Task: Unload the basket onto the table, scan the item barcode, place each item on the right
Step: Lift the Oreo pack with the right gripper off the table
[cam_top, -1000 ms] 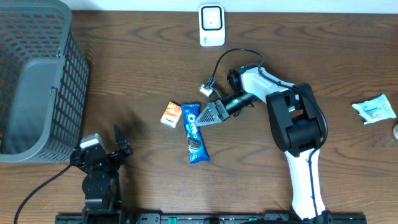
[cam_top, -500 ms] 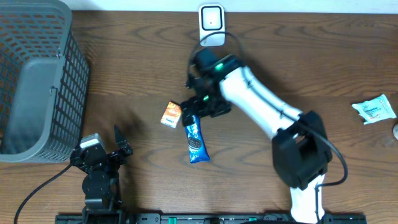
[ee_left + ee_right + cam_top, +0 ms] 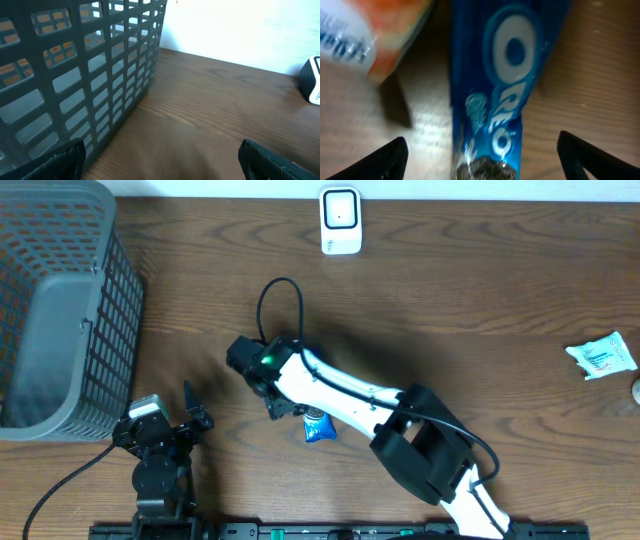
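Right wrist view is showing the right hand point(image 3: 480, 162) spread wide, straddling the Oreo pack point(image 3: 505, 90) lying mid-frame on the table point(image 3: 600, 75) — nothing pinched. At the overhead's top centre the scanner point(image 3: 340, 220) is waiting — grasp, carry and scan seemingly all remaining.

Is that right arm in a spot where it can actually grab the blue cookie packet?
Probably yes. The right gripper hangs just above the blue cookie packet, fingers spread to either side, nothing between. The orange packet beside it might get nudged.
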Controlling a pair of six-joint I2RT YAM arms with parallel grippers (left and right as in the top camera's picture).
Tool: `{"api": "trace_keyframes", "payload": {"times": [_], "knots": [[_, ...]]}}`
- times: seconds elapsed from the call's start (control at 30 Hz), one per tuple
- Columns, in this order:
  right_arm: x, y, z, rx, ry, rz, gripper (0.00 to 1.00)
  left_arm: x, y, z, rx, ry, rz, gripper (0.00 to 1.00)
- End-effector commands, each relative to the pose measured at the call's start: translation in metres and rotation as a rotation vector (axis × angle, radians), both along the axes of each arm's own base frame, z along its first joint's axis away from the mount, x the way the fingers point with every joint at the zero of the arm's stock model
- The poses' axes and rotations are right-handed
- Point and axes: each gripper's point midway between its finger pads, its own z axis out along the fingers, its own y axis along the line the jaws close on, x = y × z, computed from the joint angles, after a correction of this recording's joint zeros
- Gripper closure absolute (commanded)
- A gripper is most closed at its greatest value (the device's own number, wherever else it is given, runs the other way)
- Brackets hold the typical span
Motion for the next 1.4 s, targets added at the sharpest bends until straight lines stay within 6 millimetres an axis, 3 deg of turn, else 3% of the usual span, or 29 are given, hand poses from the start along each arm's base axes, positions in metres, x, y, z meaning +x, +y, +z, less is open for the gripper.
{"api": "trace_keyframes", "payload": {"times": [0.0, 0.13, 0.27, 0.33, 0.37, 0.43, 0.53, 0.67, 0.77, 0.87, 0.93, 1.0, 1.07, 1.23, 1.37], "knots": [[0.018, -0.012, -0.002, -0.059, -0.106, -0.078, 0.13, 0.0, 0.0, -0.016, 0.008, 0.04, 0.003, 0.02], [0.013, -0.018, -0.028, -0.115, -0.066, -0.075, 0.17, 0.0, 0.0, -0.016, 0.008, 0.039, 0.003, 0.02], [-0.006, -0.025, -0.06, -0.166, 0.043, -0.073, 0.24, 0.0, 0.0, -0.016, 0.008, 0.04, 0.003, 0.02], [-0.012, -0.028, -0.07, -0.192, 0.069, -0.07, 0.34, 0.0, 0.0, -0.016, 0.008, 0.04, 0.003, 0.02], [-0.013, -0.03, -0.072, -0.2, 0.072, -0.072, 0.46, 0.0, 0.0, -0.016, 0.008, 0.04, 0.003, 0.02], [-0.014, -0.037, -0.07, -0.22, 0.071, -0.11, 0.68, 0.0, 0.0, -0.016, 0.008, 0.04, 0.003, 0.02], [-0.018, -0.049, -0.065, -0.256, 0.079, -0.187, 0.84, 0.0, 0.0, -0.016, 0.008, 0.04, 0.003, 0.02], [-0.025, -0.061, -0.053, -0.303, 0.154, -0.174, 0.99, 0.0, 0.0, -0.016, 0.008, 0.04, 0.003, 0.02], [-0.033, -0.042, -0.045, -0.205, 0.325, 0.0, 0.99, 0.0, 0.0, -0.016, 0.008, 0.04, 0.003, 0.02], [-0.044, 0.003, -0.024, 0.074, 0.512, 0.214, 0.99, 0.0, 0.0, -0.016, 0.008, 0.04, 0.003, 0.02], [-0.057, 0.043, 0.01, 0.39, 0.644, 0.402, 0.99, 0.0, 0.001, -0.016, 0.008, 0.04, 0.004, 0.02], [-0.069, 0.068, 0.052, 0.677, 0.731, 0.531, 0.99, 0.0, 0.0, -0.016, 0.008, 0.04, 0.003, 0.02], [-0.071, 0.08, 0.085, 0.897, 0.763, 0.603, 0.99, 0.0, 0.0, -0.016, 0.008, 0.04, 0.003, 0.02], [-0.068, 0.089, 0.138, 1.315, 0.751, 0.742, 0.99, 0.0, 0.0, -0.016, 0.008, 0.04, 0.003, 0.02], [-0.06, 0.085, 0.148, 1.423, 0.704, 0.781, 0.99, 0.0, 0.0, -0.016, 0.008, 0.04, 0.003, 0.02]]}}
